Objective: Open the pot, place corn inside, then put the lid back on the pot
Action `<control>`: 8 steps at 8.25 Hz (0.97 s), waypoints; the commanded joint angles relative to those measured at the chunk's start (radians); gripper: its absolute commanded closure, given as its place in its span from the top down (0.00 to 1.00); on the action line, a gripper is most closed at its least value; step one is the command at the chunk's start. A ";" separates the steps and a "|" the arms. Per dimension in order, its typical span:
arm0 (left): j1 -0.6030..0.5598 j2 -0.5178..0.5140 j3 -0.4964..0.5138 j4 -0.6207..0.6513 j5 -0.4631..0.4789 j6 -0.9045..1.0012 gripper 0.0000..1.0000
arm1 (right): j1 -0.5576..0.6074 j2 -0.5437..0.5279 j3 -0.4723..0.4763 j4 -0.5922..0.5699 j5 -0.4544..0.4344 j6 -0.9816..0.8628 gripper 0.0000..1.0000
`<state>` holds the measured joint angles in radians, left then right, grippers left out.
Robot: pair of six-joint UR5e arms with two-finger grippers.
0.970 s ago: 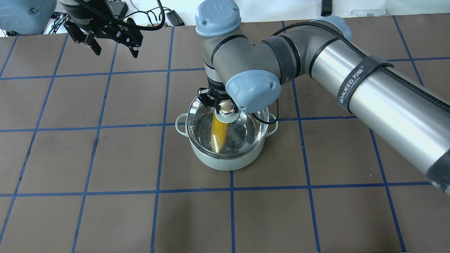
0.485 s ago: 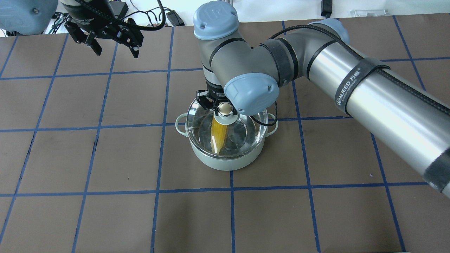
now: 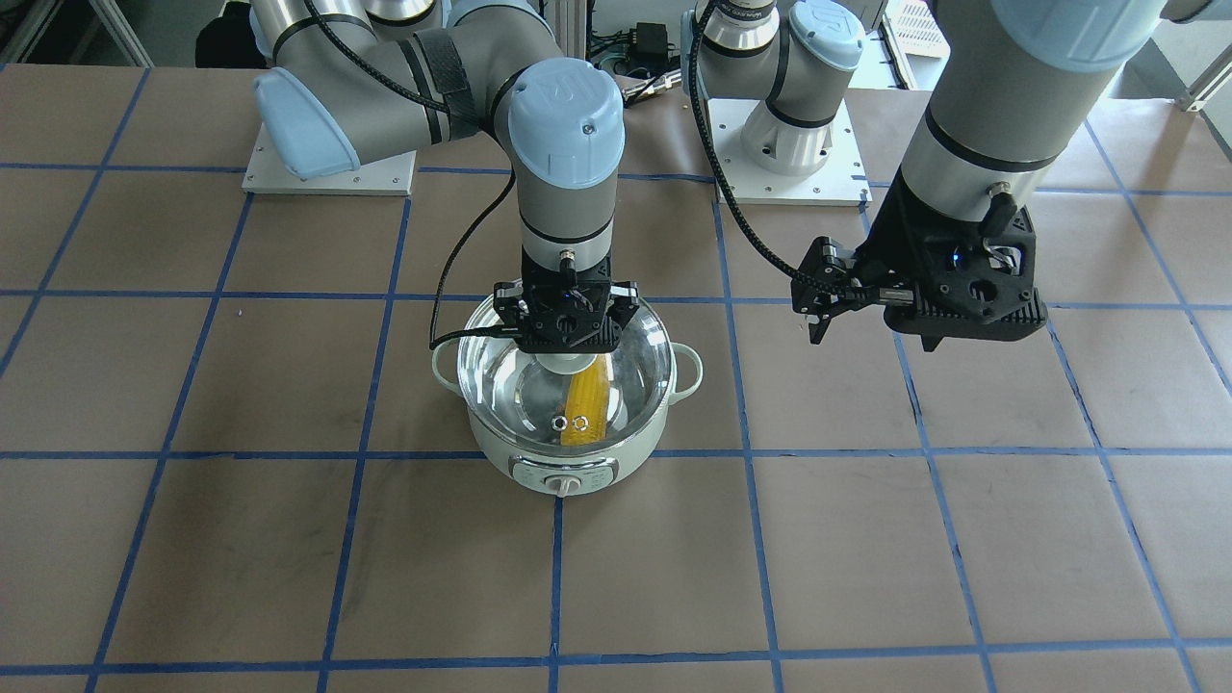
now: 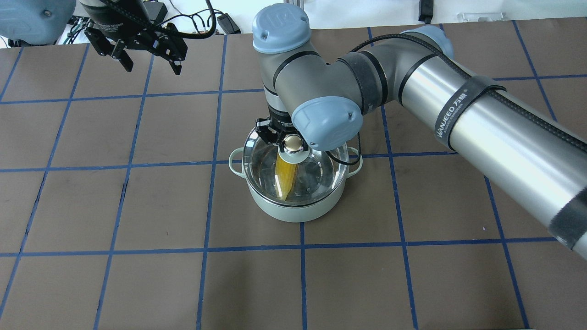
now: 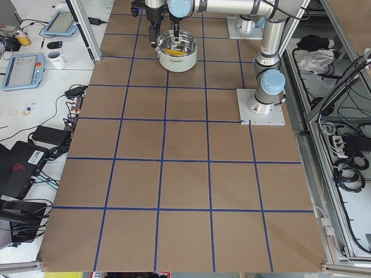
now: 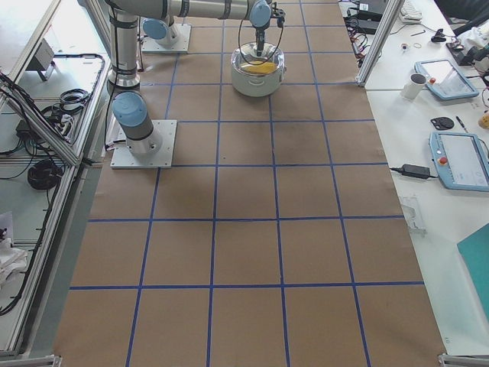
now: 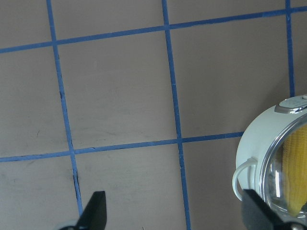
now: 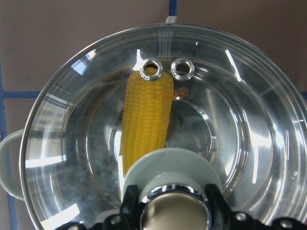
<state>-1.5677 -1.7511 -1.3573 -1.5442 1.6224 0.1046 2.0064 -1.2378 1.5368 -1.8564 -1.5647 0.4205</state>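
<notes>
The mint-green pot (image 4: 293,213) stands at the table's middle, its white control knob facing away from the robot (image 3: 568,486). The yellow corn (image 4: 285,176) lies inside it, seen through the glass in the right wrist view (image 8: 146,120). The clear glass lid (image 4: 321,174) sits over the pot's rim. My right gripper (image 4: 286,137) points straight down, shut on the lid's beige-gold knob (image 8: 175,213). My left gripper (image 4: 151,68) is open and empty, hovering well to the pot's far left. In the left wrist view the pot (image 7: 254,139) shows at the right edge.
Brown table covering with a blue tape grid (image 4: 206,206). The two arm bases (image 3: 789,144) stand at the robot's side of the table. My right arm (image 4: 458,114) stretches over the table's right half. Cables and devices lie beyond the far edge (image 4: 220,20).
My right gripper has stayed essentially still with the lid, which sits the same on the pot. The left gripper has not moved.
</notes>
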 commanded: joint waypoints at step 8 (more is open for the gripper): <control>0.000 -0.004 0.004 -0.004 -0.003 0.000 1.00 | 0.000 0.006 0.000 0.006 0.008 -0.022 0.00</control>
<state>-1.5672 -1.7548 -1.3530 -1.5478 1.6196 0.1043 2.0064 -1.2375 1.5371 -1.8479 -1.5579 0.4115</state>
